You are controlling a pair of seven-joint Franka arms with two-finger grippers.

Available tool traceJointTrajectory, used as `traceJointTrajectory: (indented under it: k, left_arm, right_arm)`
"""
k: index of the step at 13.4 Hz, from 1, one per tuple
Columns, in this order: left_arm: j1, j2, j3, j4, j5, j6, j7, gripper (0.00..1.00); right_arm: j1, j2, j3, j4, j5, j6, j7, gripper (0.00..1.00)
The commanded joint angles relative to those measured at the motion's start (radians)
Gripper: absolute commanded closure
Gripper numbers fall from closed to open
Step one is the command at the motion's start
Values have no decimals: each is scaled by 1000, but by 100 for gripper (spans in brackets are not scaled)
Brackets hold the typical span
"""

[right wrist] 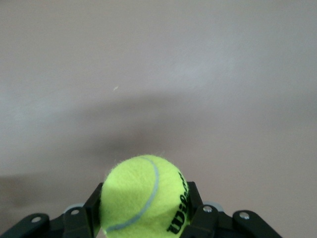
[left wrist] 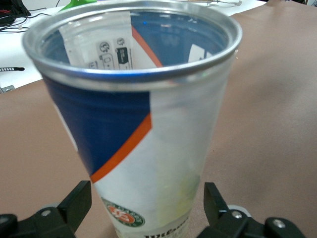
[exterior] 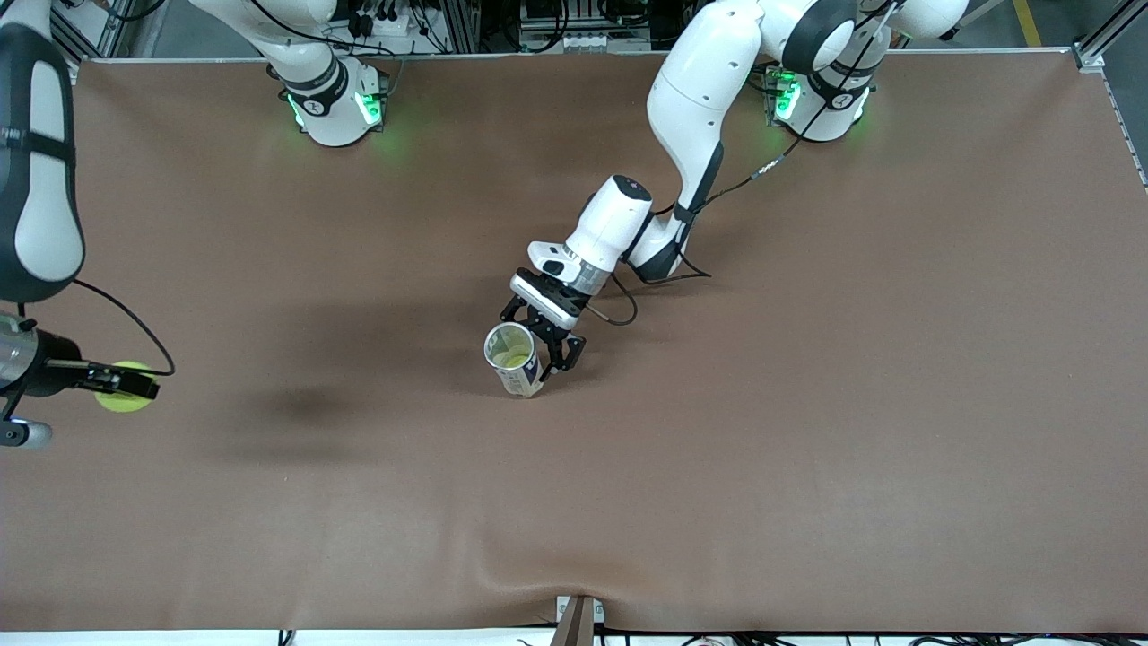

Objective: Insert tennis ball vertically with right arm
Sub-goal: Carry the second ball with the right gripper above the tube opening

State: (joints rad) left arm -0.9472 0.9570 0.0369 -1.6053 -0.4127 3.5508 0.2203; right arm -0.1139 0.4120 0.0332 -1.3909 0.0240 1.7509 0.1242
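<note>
My right gripper (exterior: 133, 386) (right wrist: 144, 192) is shut on a yellow-green tennis ball (exterior: 121, 400) (right wrist: 141, 203), held above the brown table at the right arm's end. A clear tennis ball can (exterior: 513, 359) (left wrist: 148, 124) with a blue, orange and white label stands upright near the table's middle, its silver-rimmed mouth open upward. Something yellow-green shows through its lower part. My left gripper (exterior: 541, 345) (left wrist: 147, 194) is open, with one finger on each side of the can's lower body and a small gap at each.
The brown cloth table (exterior: 807, 404) stretches wide around the can. A wrinkle and a small clamp (exterior: 578, 619) sit at the edge nearest the camera. The right arm's upper link (exterior: 36, 179) hangs over the table's end.
</note>
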Motion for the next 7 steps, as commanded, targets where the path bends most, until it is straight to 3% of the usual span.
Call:
traceJointTrajectory:
  k: [1, 7]
  left_arm:
    - [-12, -35, 9, -42, -20, 5, -7, 0]
    - [-10, -35, 9, -36, -17, 5, -7, 0]
  right_arm:
    - [110, 7, -2, 102, 11, -140, 205, 100]
    - [408, 13, -6, 113, 4, -160, 659, 100]
